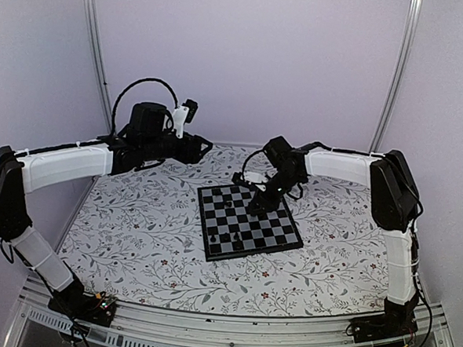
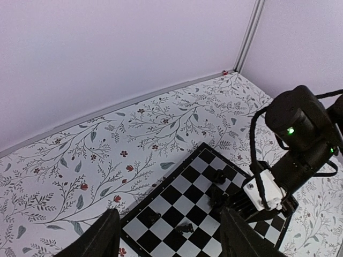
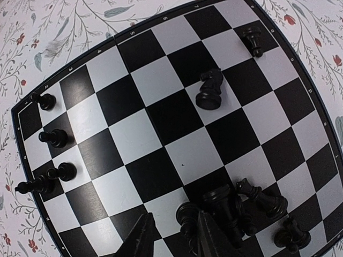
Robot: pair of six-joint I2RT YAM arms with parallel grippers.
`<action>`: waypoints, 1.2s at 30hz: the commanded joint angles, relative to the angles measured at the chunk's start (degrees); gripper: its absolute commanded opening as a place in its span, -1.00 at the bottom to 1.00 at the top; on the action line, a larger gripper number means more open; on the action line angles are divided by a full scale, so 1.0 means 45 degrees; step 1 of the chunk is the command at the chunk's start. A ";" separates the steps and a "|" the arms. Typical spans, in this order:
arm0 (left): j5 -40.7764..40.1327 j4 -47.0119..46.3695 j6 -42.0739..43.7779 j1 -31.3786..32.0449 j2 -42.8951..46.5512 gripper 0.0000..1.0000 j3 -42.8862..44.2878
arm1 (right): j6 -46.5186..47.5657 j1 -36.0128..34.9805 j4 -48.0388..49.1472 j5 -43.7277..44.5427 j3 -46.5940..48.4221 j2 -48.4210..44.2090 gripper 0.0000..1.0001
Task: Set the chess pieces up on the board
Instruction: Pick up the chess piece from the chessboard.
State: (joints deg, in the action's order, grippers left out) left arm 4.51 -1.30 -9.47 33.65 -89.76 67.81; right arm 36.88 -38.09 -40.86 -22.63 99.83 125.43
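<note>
The right gripper (image 3: 174, 227) hangs low over one side of the chessboard (image 3: 177, 115), its jaws partly apart and straddling 1 black piece (image 3: 187, 217) at the rim of a tight cluster (image 3: 241, 206). A gap shows on one side of that piece, so I judge nothing is pinched yet. To do this pick well, close on that 1 piece alone, low on its stem, and lift straight up so the neighbours crowding it do not topple. Then set it upright in the middle of its square before letting go. The left gripper (image 2: 171, 214) is raised at the back left, jaws wide and empty, well apart from the work. Counted: 1 chessboard on the floral tablecloth (image 1: 133, 238), 2 grippers, and chess pieces that are all black. There are 4 small ones in an edge row (image 3: 53, 138), 1 knight (image 3: 210, 88) alone mid-board, 1 corner piece (image 3: 252, 40), and roughly 5 in the cluster, too crowded to separate surely.
</note>
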 commanded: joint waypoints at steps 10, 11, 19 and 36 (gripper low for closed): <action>0.0509 0.0043 0.0161 -0.0095 -0.0074 0.30 0.0380 | -0.0263 -0.0051 -0.0031 0.0670 0.0472 0.0397 -0.51; 0.0534 0.0046 0.0171 -0.0095 -0.0091 0.30 0.0390 | -0.0266 -0.0035 -0.0022 0.0725 0.0528 0.0391 -0.52; 0.0658 0.0154 0.0276 -0.0093 -0.0181 0.29 0.0468 | -0.0131 -0.0065 -0.0289 0.0509 0.0706 0.0489 -0.89; 0.0864 0.0250 0.0435 -0.0085 -0.0442 0.30 0.0673 | -0.0044 -0.0102 -0.0528 0.0348 0.0705 0.0563 -1.00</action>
State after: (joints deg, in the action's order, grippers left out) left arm 7.62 -0.51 -8.36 33.63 -90.85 69.28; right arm 36.27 -38.20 -42.04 -20.62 102.02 126.87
